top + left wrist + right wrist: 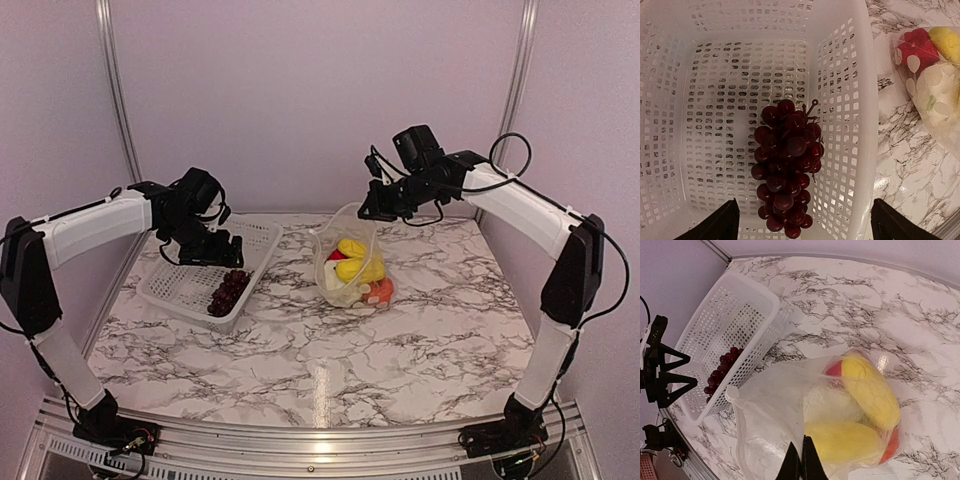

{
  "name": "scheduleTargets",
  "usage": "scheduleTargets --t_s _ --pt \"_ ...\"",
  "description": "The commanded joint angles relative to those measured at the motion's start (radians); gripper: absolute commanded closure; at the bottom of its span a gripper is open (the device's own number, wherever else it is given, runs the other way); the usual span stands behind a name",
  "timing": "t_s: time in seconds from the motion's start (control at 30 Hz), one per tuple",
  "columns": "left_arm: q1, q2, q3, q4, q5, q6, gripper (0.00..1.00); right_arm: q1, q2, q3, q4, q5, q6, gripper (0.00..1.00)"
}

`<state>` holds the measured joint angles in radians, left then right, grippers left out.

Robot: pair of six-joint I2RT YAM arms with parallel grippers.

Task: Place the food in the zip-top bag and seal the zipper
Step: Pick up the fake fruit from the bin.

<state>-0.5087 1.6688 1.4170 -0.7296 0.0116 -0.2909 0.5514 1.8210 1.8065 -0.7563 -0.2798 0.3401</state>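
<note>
The dark purple grape bunch [228,293] lies in the near right corner of a white perforated basket [180,285]; it also shows in the left wrist view [786,167]. My left gripper [212,250] is open and empty, hovering over the grapes [807,222]. The clear zip-top bag [350,262] stands on the marble table with two yellow pieces [860,405], the red pepper [336,255], the white cauliflower [830,402] and the orange fruit [378,291] inside. My right gripper [372,208] is shut on the bag's upper edge [801,460] and holds the mouth up and open.
The basket [740,315] sits at the table's left, its right wall close to the bag [932,85]. Metal frame posts [112,70] stand at the back corners before a plain wall. The marble table [330,350] stretches in front of both.
</note>
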Motion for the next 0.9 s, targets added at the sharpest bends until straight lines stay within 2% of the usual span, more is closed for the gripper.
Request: scheduleTargets --t_s 0.0,0.1,0.43,0.87 --pt "0.023 0.066 0.012 0.010 0.053 0.071 0.10 0.002 -0.031 -0.006 0.017 -0.007 0.010 1.00" --pt "0.029 0.130 0.062 -0.034 0.060 0.085 0.13 0.002 -0.028 0.004 0.002 -0.009 0.010 1.00" --pt "0.032 0.232 0.076 -0.059 0.032 0.138 0.12 0.002 -0.004 0.038 -0.040 -0.004 0.016 1.00" --pt "0.033 0.360 0.097 -0.045 -0.004 0.132 0.13 0.002 -0.045 -0.046 -0.003 -0.010 0.041 1.00"
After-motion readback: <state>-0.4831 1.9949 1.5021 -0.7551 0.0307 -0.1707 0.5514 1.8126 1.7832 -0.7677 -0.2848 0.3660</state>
